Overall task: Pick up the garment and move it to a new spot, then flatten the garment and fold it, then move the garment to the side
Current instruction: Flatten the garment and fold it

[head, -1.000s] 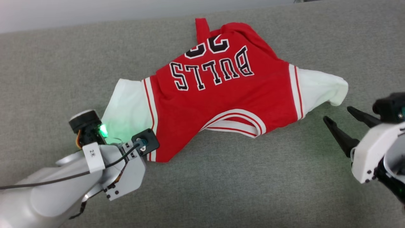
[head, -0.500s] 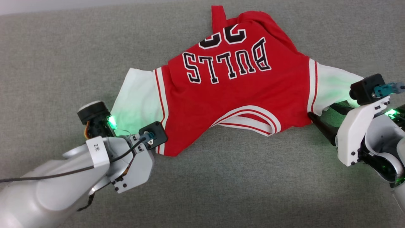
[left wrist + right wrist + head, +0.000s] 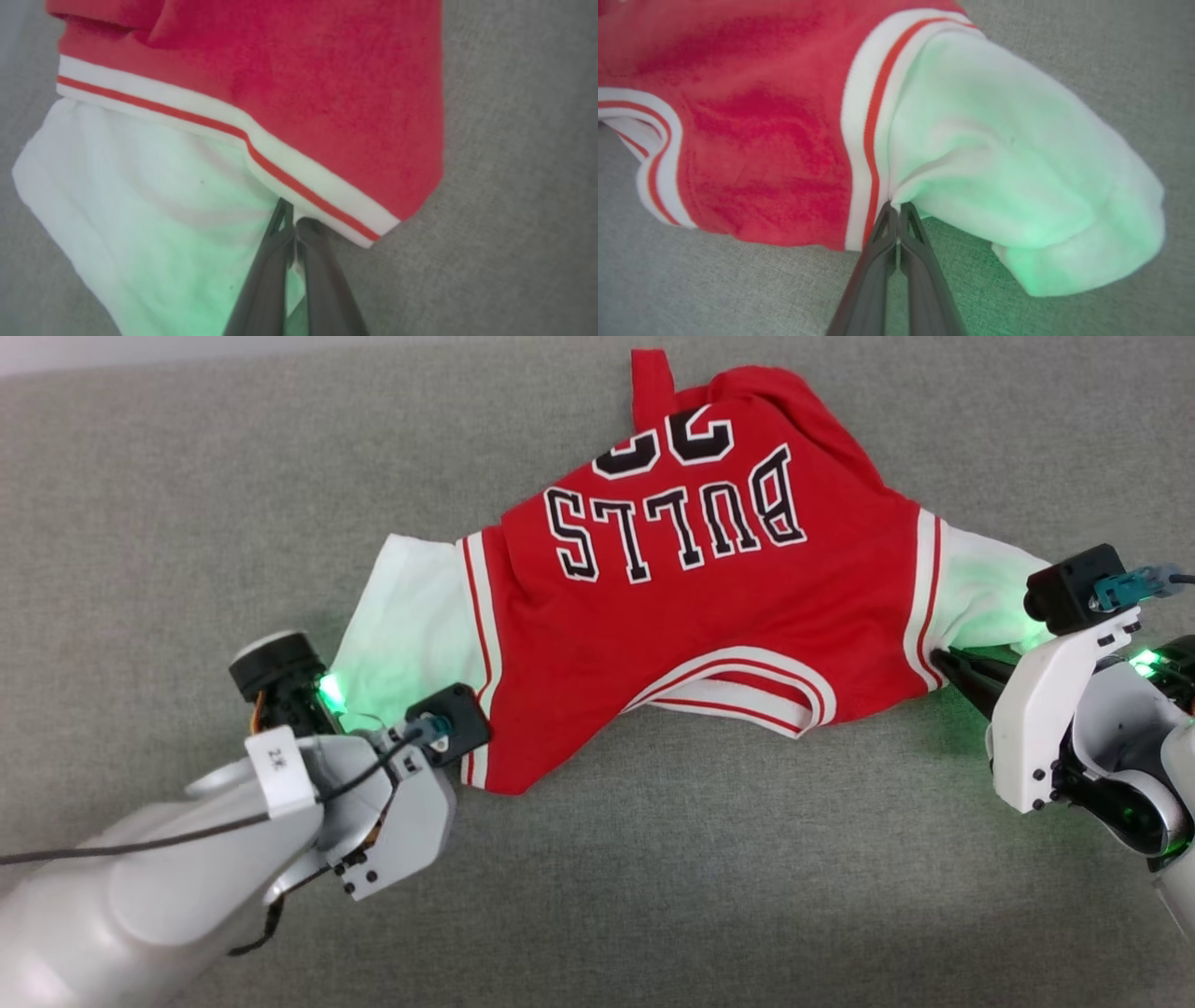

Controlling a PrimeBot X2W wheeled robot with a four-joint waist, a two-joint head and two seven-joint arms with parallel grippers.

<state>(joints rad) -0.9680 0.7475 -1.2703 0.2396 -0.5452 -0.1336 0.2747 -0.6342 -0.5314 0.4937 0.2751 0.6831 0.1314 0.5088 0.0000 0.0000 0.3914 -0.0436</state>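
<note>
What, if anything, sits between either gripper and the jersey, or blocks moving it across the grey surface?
Nothing visible. The left gripper is shut on the garment at one sleeve seam, the right gripper at the other. No other object shows on the grey surface around it.

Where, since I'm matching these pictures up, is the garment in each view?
Head view: the garment lies across the upper middle, stretched from left to right.
Left wrist view: it covers the top and left; the left gripper is shut on its edge.
Right wrist view: it spans the top; the right gripper is shut on it.
Shared landmark: the white-and-red striped trim.
</note>
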